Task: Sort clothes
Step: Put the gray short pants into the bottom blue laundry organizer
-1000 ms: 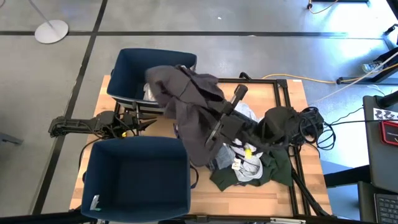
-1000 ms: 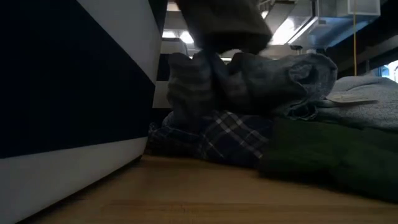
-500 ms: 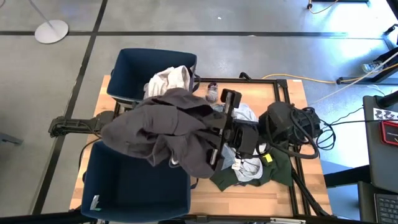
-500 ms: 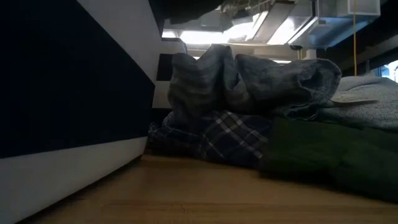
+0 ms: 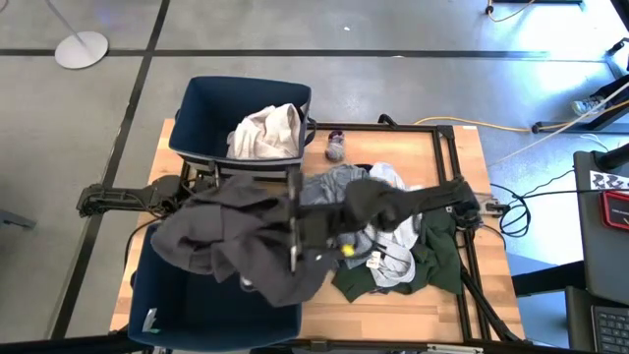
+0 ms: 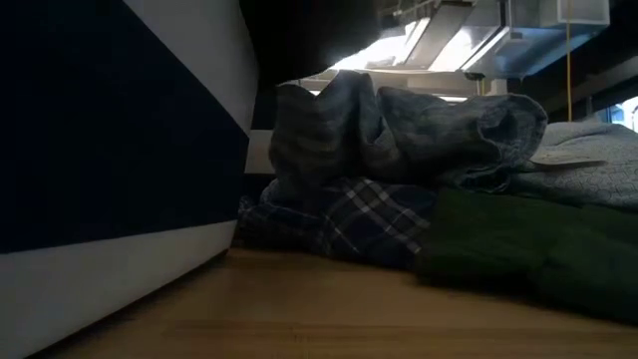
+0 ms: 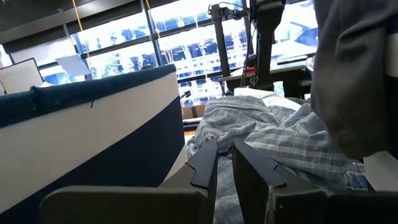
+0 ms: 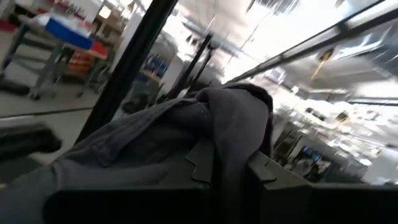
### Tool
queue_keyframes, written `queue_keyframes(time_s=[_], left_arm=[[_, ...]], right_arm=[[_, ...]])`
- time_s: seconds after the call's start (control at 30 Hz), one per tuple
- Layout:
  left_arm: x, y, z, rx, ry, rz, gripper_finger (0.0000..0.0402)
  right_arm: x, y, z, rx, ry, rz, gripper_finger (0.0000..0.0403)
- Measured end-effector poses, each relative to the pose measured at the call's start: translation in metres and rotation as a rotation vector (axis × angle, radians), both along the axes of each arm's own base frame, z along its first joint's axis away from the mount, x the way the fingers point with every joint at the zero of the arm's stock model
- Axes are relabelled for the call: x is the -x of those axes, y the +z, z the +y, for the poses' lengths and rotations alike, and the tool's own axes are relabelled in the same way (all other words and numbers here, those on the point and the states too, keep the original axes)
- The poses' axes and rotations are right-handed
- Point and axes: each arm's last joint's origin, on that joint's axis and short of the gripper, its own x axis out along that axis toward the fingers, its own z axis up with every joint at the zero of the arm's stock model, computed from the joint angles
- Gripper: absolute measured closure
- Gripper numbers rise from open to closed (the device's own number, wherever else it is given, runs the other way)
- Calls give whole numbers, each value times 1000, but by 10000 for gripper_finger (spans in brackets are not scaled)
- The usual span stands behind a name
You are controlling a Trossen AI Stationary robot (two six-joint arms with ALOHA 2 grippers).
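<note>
My right gripper [image 5: 293,236] reaches from the table's right and is shut on the dark grey garment [image 5: 231,246], which spreads above the near navy bin [image 5: 162,300]. A white garment [image 5: 265,130] lies in the far navy bin [image 5: 206,103]. A small sock [image 5: 336,147] lies on the table beside that bin. The grey-blue striped garment [image 5: 329,185], the blue plaid one [image 6: 349,224] and the dark green one [image 5: 440,261] lie piled on the table. My left gripper [image 7: 225,149] waits shut between the bins, partly under the grey cloth. My right gripper pinches a bunched fold of the dark grey garment [image 8: 233,124] between its two fingers. The fingers come roughly level from the table's right. The cloth drapes slack beyond and below them over the near bin; whether it rests on the rim I cannot tell.
A black metal frame [image 5: 447,133] borders the table's right part. The right arm [image 5: 423,202] crosses above the clothes pile. The left arm [image 5: 138,197] lies along the table's left edge between the bins.
My right gripper has swung toward the table's left and near edge, still shut on the dark grey garment. The garment has gone from above the far bin and the pile to above the near bin and spread out. The white garment in the far bin has come into view.
</note>
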Motion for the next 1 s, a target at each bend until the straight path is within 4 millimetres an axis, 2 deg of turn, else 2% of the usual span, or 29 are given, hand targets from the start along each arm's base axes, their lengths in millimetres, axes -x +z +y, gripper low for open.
queue_keyframes(time_s=[0.23, 0.47, 0.57, 0.77, 1.0], left_arm=[[0, 0, 0, 2, 0, -1, 361], [0, 0, 0, 2, 0, -1, 361], [0, 0, 0, 3, 0, -1, 361], [0, 0, 0, 3, -1, -1, 361], [0, 0, 0, 3, -1, -1, 361]], right_arm=[[-33, -58, 11, -3, 7, 277, 371], [-46, -105, 13, -12, -77, 553, 366], [-46, -115, 13, 1, -83, 633, 357], [-46, -121, 15, -146, -49, 685, 322], [-52, -132, 16, -201, -48, 718, 217]])
